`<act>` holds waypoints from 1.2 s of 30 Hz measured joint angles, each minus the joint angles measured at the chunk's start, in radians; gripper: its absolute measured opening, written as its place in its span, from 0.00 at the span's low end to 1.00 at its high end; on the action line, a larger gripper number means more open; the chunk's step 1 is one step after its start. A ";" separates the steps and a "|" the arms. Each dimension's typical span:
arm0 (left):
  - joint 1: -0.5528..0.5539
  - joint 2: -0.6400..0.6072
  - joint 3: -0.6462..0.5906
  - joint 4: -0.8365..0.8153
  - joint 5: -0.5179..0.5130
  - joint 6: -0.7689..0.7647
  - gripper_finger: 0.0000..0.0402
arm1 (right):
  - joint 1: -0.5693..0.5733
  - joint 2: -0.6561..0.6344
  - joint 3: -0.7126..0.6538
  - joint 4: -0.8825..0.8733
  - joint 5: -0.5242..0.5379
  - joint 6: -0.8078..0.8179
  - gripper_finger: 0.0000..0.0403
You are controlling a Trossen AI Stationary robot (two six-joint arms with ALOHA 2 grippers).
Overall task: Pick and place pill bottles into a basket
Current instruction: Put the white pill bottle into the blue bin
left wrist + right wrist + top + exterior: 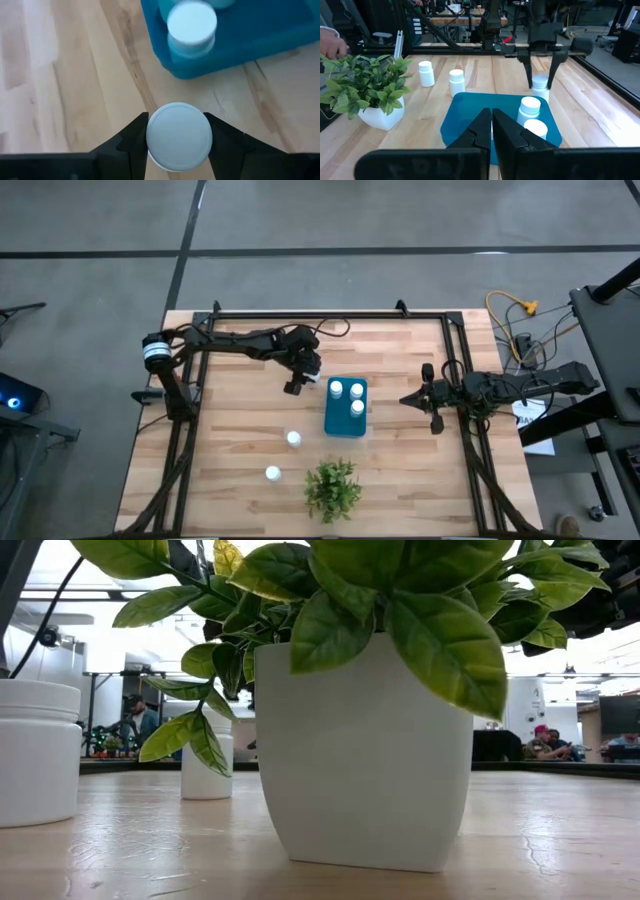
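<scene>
My light wooden slatted table [400,470], on it the teal basket [345,423] near the middle, two loose pill bottles [293,438] beside it, a fourth at its far corner, a potted plant [333,488] at the near edge

Left pincer [178,142] clamped, right pincer [491,131] fully closed.

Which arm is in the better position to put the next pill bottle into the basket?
Left. Its hand already grips a pill bottle just beside the basket. The right hand waits shut, off to the basket's other side, holding nothing.
</scene>
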 joint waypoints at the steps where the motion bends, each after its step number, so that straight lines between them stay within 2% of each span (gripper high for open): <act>1: 0.000 -0.004 0.010 -0.009 0.000 -0.006 0.36 | 0.000 0.000 0.000 0.000 0.000 -0.006 0.02; 6: -0.003 -0.009 0.065 -0.070 0.028 -0.023 0.36 | 0.000 0.000 0.000 -0.001 0.000 -0.015 0.02; 11: -0.014 -0.011 0.118 -0.078 0.214 -0.025 0.36 | 0.000 0.000 0.000 -0.002 0.000 -0.019 0.02; 14: -0.033 -0.020 0.152 -0.087 0.268 -0.025 0.36 | 0.000 0.000 0.000 -0.008 0.000 -0.022 0.02; 21: -0.100 -0.044 0.207 -0.117 0.284 -0.023 0.36 | 0.000 0.002 0.000 -0.027 0.000 -0.021 0.02; 27: -0.143 -0.046 0.203 -0.097 0.284 -0.022 0.36 | 0.000 0.003 0.000 -0.028 0.000 -0.020 0.02; 36: -0.155 0.010 0.199 -0.042 0.298 -0.022 0.36 | 0.000 0.013 0.000 -0.028 0.000 -0.018 0.02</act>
